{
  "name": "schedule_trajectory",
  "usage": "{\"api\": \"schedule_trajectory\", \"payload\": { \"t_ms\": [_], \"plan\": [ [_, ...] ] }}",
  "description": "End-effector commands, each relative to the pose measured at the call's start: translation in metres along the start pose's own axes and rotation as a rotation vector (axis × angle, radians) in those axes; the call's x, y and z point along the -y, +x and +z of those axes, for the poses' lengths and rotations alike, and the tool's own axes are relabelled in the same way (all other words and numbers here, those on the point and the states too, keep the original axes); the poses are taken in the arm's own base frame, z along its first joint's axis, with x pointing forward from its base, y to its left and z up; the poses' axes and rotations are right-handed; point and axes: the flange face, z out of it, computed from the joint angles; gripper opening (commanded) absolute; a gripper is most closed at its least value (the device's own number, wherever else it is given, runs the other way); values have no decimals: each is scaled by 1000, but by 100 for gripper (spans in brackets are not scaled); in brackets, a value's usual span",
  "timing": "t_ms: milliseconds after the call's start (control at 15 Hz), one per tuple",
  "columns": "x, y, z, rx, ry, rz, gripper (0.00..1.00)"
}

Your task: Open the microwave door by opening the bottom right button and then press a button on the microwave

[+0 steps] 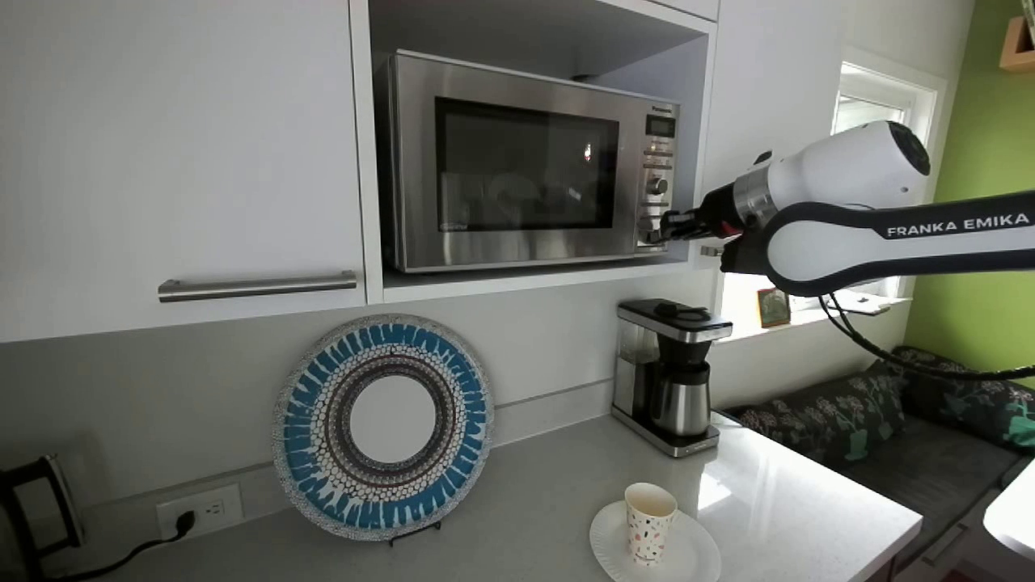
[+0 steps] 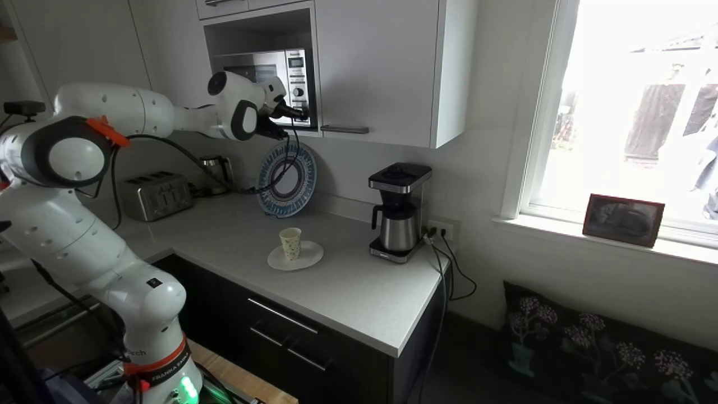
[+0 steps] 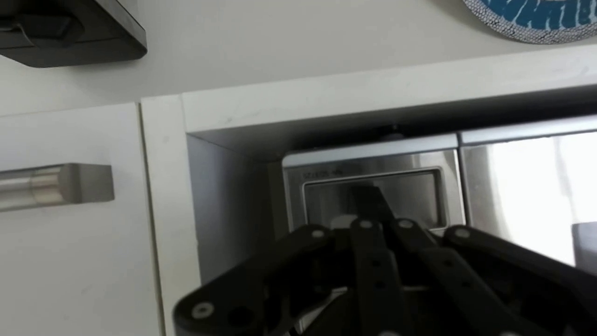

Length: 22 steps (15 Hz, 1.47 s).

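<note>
Gripper at Panasonic microwave, perhaps touching bottom button.

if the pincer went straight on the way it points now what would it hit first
Most likely the bottom right button of the microwave; the pincer overlaps it in the wrist view. Depth is unclear there, so they may already touch.

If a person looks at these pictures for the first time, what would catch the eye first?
Probably the round plate with the vivid blue ring, propped on the counter under the microwave. Next, the white robot arm would stand out, its hand at the microwave's lower right corner. In an exterior view, the bright window at right may follow.
</note>
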Motion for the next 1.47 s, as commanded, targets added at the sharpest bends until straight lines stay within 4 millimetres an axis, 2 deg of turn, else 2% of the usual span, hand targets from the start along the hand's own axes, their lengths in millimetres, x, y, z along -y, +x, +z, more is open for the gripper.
{"api": "schedule_trajectory", "payload": {
  "t_ms": [0, 400, 933, 1200, 1400],
  "plan": [
    [6, 2, 31, 26, 20, -58, 0],
    [9, 0, 37, 44, 68, -216, 0],
    [-7, -2, 36, 23, 156, -400, 0],
    [-13, 0, 30, 33, 159, -384, 0],
    [-13, 4, 18, 75, 128, -333, 1]
  ]
}}
